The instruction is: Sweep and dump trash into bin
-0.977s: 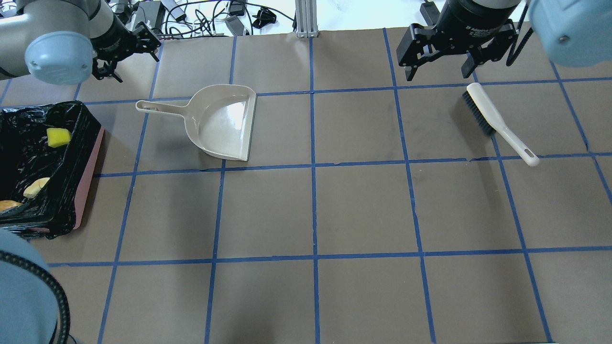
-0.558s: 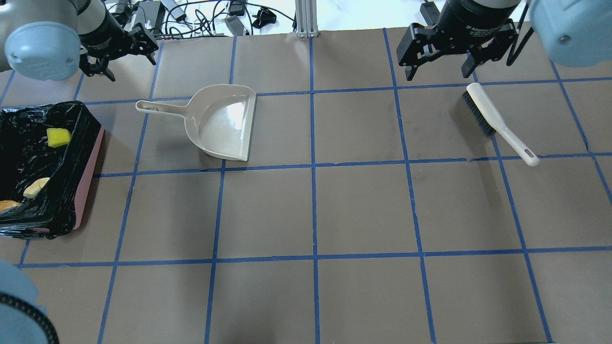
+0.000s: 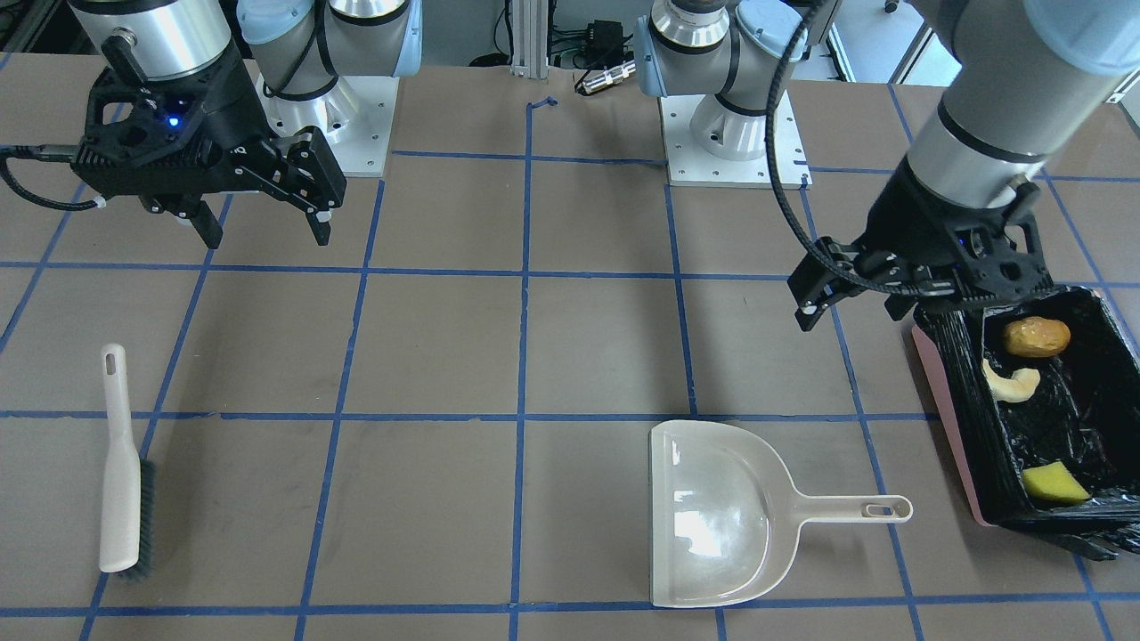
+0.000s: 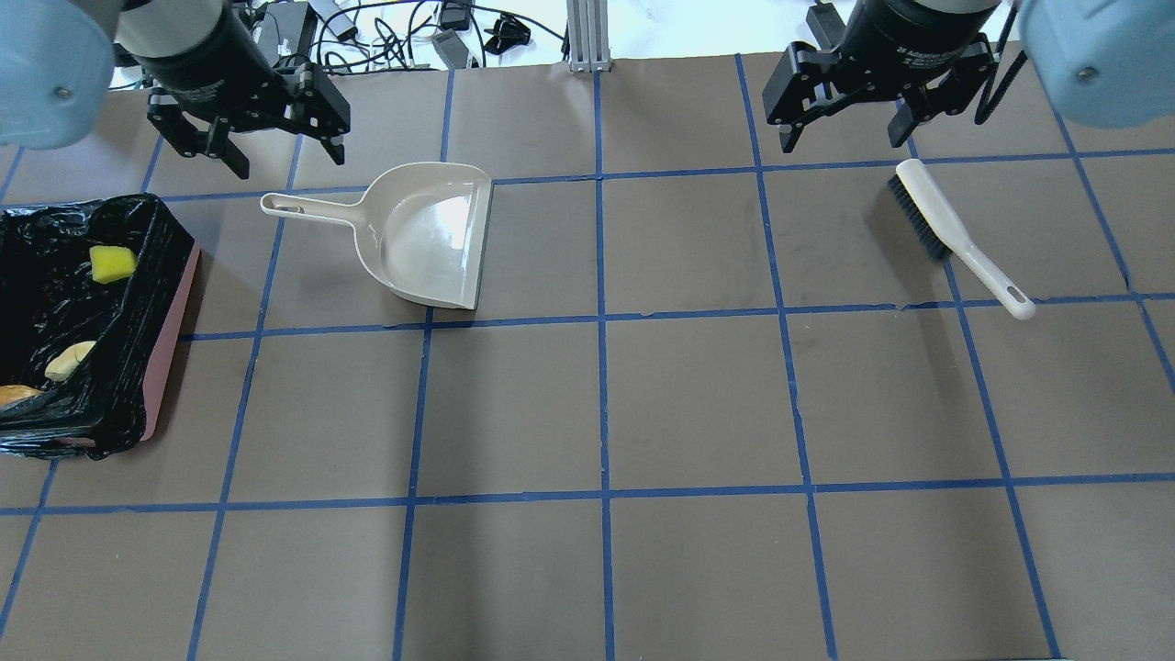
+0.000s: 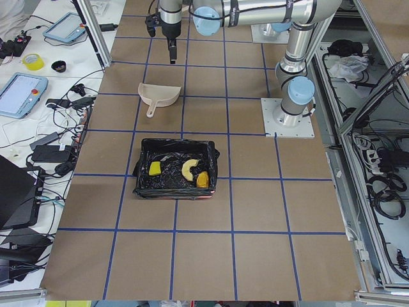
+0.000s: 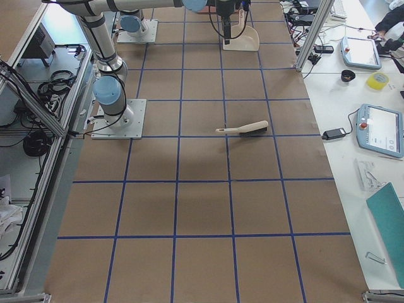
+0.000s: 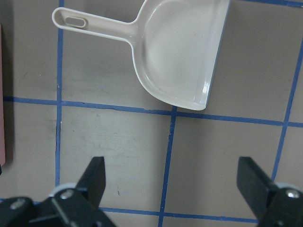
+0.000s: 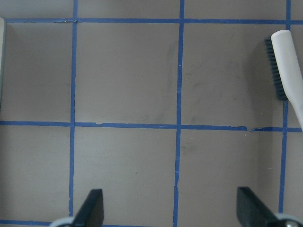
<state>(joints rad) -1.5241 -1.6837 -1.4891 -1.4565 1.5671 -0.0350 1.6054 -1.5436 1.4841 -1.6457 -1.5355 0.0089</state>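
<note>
Trash sits inside the bin (image 4: pixel 170 312), a pink tub lined with a glossy black bag, on the table's (image 4: pixel 698 404) left part; nearest in it lies the golden-brown lumpy oval (image 4: pixel 16 395), largely cut off by the overhead view's edge; just beyond it is the orange-cream crescent (image 4: pixel 70 360); farther back, apart from both, rests the yellow-green wedge (image 4: pixel 112 263). Farther out and to the right of the bin, the beige dustpan (image 4: pixel 431 239) lies flat on the table, its handle pointing left toward the bin and its open lip facing right; its pan looks bare, though glare covers part of the floor. Well apart on the right, the beige brush (image 4: pixel 959 234) lies on its side, bristle end far and handle angled nearer and rightward. At the far side, the left gripper (image 4: pixel 289 162) hangs above the table just beyond the dustpan's handle, jaws spread wide and holding nothing; the right gripper (image 4: pixel 840 142) hovers beyond the brush's bristle end, jaws likewise spread and holding nothing.
</note>
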